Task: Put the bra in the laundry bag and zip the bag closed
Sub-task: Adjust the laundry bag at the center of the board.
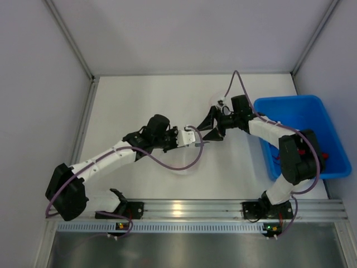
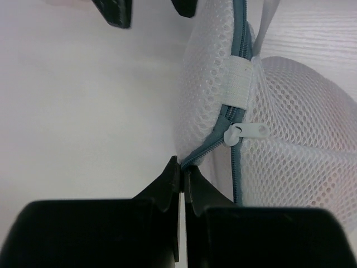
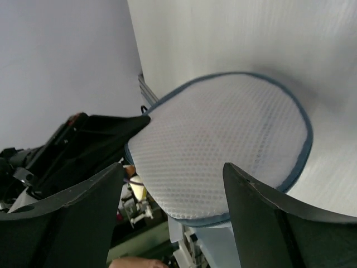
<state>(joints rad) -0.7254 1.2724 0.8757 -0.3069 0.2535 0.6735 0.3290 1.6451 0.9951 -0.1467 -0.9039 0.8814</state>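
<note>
The white mesh laundry bag (image 2: 290,128) is held up off the table by my left gripper, with a blue zipper (image 2: 241,33) along its edge. A white zipper pull (image 2: 245,133) sits just below a white elastic tab (image 2: 241,81). Below the pull the two blue tapes part. My left gripper (image 2: 183,172) is shut on the left tape's end. In the right wrist view the bag (image 3: 223,139) fills the gap beyond my open right gripper (image 3: 174,167), which touches nothing. From above, the left gripper (image 1: 192,139) and the right gripper (image 1: 211,125) face each other closely. The bra is hidden.
A blue bin (image 1: 284,101) stands at the right of the table, under the right arm's elbow, with a small red thing (image 1: 325,156) inside. Grey walls close in the back and both sides. A metal rail (image 1: 184,209) runs along the near edge.
</note>
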